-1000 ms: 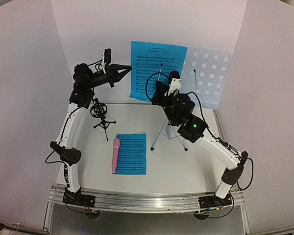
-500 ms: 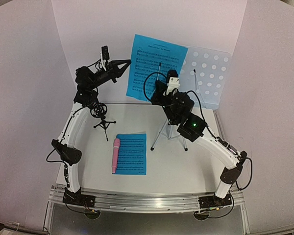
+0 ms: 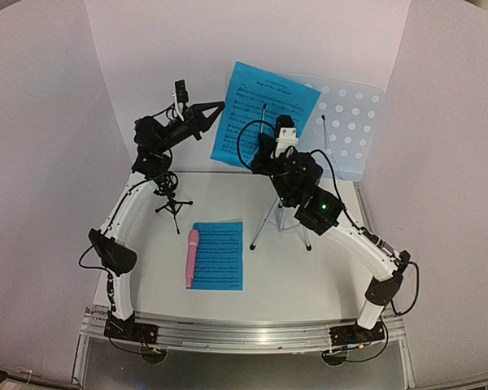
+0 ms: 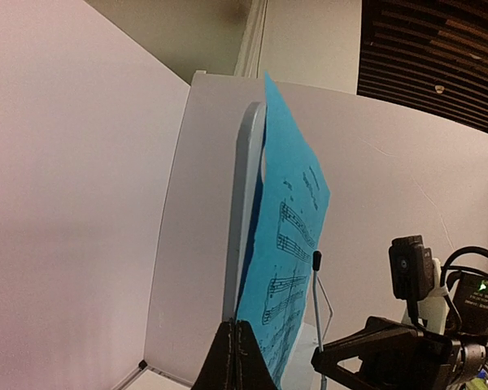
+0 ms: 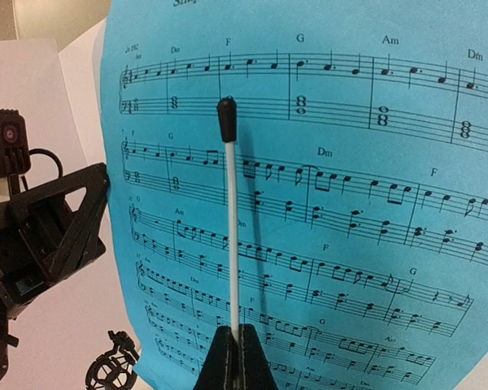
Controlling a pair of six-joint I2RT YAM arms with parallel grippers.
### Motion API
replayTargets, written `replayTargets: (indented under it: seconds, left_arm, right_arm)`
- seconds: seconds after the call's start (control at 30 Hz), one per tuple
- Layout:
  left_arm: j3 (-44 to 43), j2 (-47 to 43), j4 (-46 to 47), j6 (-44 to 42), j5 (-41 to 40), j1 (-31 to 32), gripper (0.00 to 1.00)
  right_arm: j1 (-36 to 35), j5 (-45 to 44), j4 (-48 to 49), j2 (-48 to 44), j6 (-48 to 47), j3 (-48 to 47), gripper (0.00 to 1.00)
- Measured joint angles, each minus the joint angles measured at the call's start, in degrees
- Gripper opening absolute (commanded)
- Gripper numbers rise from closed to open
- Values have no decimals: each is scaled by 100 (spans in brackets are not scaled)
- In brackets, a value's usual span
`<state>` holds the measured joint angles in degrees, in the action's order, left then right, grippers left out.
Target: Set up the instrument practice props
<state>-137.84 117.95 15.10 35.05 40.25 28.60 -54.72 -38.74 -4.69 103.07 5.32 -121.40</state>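
One bright blue music sheet (image 3: 264,110) leans tilted against the pale blue perforated music stand (image 3: 351,122). My left gripper (image 3: 221,106) (image 4: 237,357) is shut on that sheet's left edge (image 4: 289,244). The right gripper (image 3: 260,145) (image 5: 236,333) is shut on the stand's white wire page holder (image 5: 230,219), in front of the sheet (image 5: 350,203). A second blue sheet (image 3: 221,256) lies flat on the table. The pink microphone (image 3: 192,257) rests along its left edge. Behind them, the small black tripod mic holder (image 3: 169,191) stands upright and empty.
The stand's silver tripod legs (image 3: 268,221) spread under the right arm. White backdrop walls (image 3: 49,122) close in the left, back and right sides. In the right wrist view the left arm's black gripper (image 5: 57,227) is close beside the sheet.
The left gripper has risen and moved right with the sheet's edge. The sheet on the stand has tilted clockwise. The right arm has stayed put.
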Motion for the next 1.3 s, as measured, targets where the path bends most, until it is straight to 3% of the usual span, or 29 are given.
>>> replayTargets:
  seconds: [0.17, 0.33, 0.6, 0.7, 0.9, 1.03, 1.3]
  left_arm:
    - [66, 0, 161, 50, 7, 0, 0]
    - [234, -15, 344, 109, 61, -13, 0]
    - [260, -42, 338, 82, 112, -20, 0]
    - [267, -70, 328, 53, 147, -18, 0]
    - [296, -131, 268, -115, 284, -2, 9]
    - [312, -157, 220, -220, 420, -2, 24]
    - [445, -308, -194, -581, 657, -93, 39]
  right_arm:
    - [-4, 13, -11, 0, -18, 0, 1]
    - [-2, 79, -2, 0, -31, 0, 26]
    - [-7, 567, -41, -73, -48, 33, 51]
    - [-14, 873, -391, -165, -92, -72, 56]
    - [-37, 960, -1900, -506, 212, -607, 61]
    - [-16, 875, -2609, -1143, 800, -279, 66]
    - [11, 585, -3240, -1572, 1502, 142, 56]
